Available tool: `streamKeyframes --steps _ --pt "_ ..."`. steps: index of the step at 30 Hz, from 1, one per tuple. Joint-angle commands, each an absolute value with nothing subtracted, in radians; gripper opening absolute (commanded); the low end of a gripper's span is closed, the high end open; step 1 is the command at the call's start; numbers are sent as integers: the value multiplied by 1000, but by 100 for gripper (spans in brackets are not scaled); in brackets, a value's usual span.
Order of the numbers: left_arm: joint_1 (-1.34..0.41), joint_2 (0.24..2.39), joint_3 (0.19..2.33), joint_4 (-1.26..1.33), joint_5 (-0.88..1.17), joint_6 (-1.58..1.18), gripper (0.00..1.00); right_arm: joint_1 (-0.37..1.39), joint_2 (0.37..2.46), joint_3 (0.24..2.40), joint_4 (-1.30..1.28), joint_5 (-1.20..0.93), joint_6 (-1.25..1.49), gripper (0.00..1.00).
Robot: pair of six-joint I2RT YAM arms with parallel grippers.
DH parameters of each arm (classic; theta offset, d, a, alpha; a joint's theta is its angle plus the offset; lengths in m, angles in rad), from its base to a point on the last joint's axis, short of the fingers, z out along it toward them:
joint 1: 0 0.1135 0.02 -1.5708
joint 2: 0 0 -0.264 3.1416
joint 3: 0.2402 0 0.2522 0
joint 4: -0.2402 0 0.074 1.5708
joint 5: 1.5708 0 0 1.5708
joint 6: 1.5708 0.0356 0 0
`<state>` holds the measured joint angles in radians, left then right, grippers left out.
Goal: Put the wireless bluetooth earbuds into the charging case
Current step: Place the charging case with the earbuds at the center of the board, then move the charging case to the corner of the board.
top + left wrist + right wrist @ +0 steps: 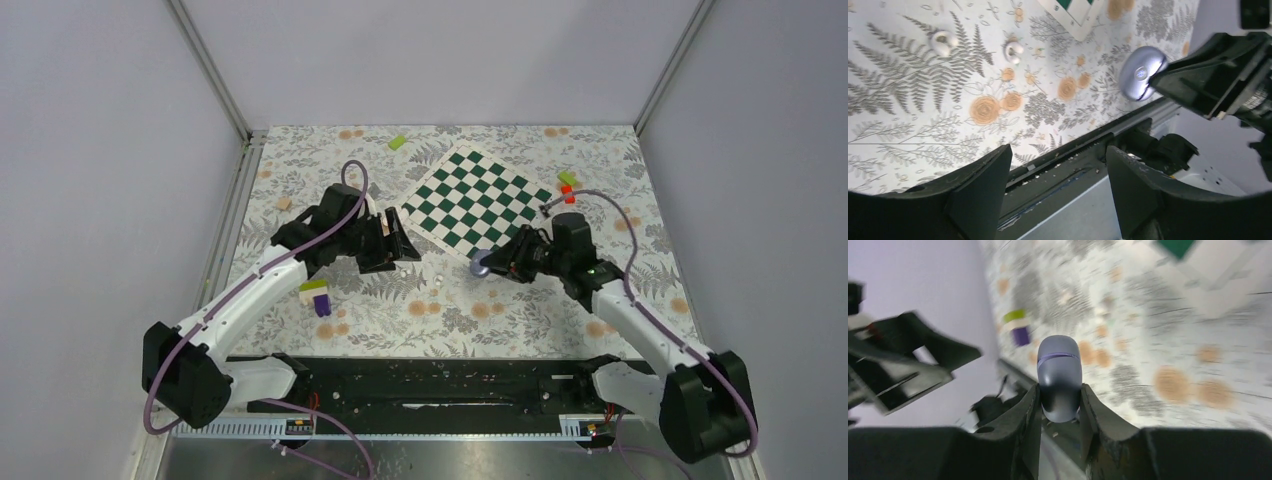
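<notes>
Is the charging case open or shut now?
Shut. The charging case, gripped by the right tool, shows only a thin seam across its shell; no lid stands up. Both earbuds lie outside on the table.

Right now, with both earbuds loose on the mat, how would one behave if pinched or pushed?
The earbuds look glossy and rounded, so one may well squirt out of a pinch. They are tiny, so probably very light and easily nudged. Lying loose on the flat mat, one could roll when pushed.
</notes>
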<state>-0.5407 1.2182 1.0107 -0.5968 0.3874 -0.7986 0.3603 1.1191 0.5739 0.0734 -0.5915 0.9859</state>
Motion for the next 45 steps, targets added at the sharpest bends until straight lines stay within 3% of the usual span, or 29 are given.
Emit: streamKeyframes --steps 1,8,12,17,18,22,24,26,36,41,45 --pt "-536 1208 1065 -688 247 -733 71 247 1014 616 -414 -296 681 0" --pt "-536 1220 1028 -630 285 -759 71 -41 1079 494 -229 -391 709 0" --pt "-536 1220 1022 -623 271 -772 71 -101 1139 457 -83 -390 747 0" --pt "-535 1216 1019 -630 244 -772 71 -133 1218 484 -111 -361 706 1" --pt "-535 1215 1019 -630 244 -770 71 -136 1223 485 -132 -348 700 8" --pt "-534 1216 1021 -631 238 -767 71 -141 1175 478 -223 -257 672 57" --pt "-535 1224 1027 -630 237 -765 71 -141 1118 472 -263 -217 662 72" --pt "-534 1235 1035 -630 237 -763 71 -141 1067 474 -306 -181 645 78" --pt "-532 1345 1090 -737 13 -776 73 -140 745 544 -470 -175 602 86" --pt "-530 1429 1124 -706 -120 -799 69 -121 693 541 -471 -296 582 64" --pt "-528 1551 1237 -638 -227 -714 73 -40 681 529 -471 -305 596 57"
